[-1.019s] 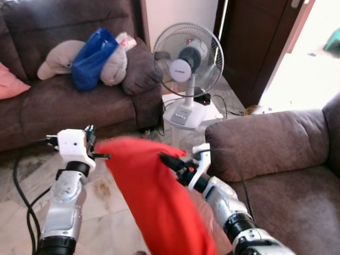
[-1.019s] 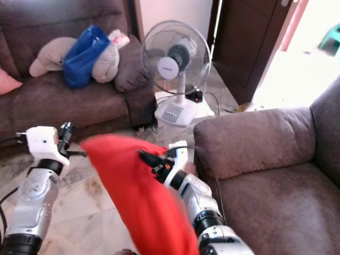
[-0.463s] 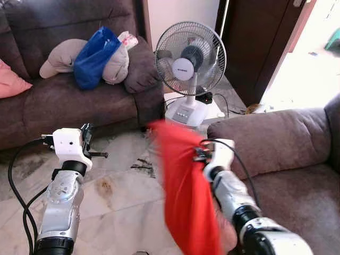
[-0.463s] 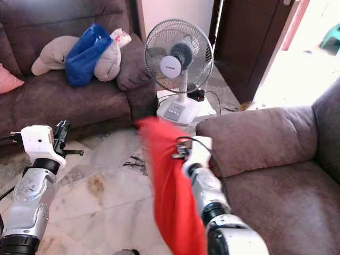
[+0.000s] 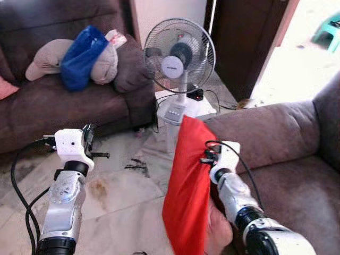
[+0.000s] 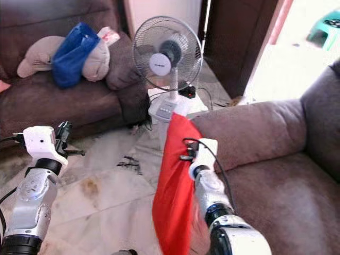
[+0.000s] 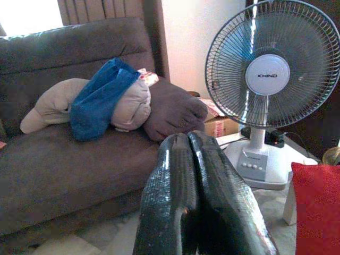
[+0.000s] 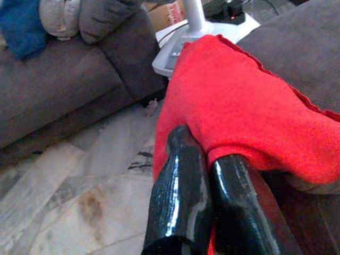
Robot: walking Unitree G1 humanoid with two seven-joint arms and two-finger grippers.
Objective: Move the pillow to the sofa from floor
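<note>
Red pillow [image 5: 186, 186] nearer sofa [image 5: 276, 138], bottom cut off

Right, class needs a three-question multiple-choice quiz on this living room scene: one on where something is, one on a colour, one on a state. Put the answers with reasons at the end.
1. Where does the fan stand?
A. On the sofa seat
B. On a small table between the two sofas
C. Outside the door

2. What colour is the pillow?
A. Red
B. Blue
C. Beige

3. What is the right gripper doing?
A. Hanging open over the floor
B. Gripping the fan pole
C. Shut on the pillow

Answers:
1 B: its white base sits on a small white table, by the near sofa arm.
2 A: the cloth is bright red.
3 C: the wrist view shows red cloth pinched between its fingers; the left gripper is shut and holds nothing.
</note>
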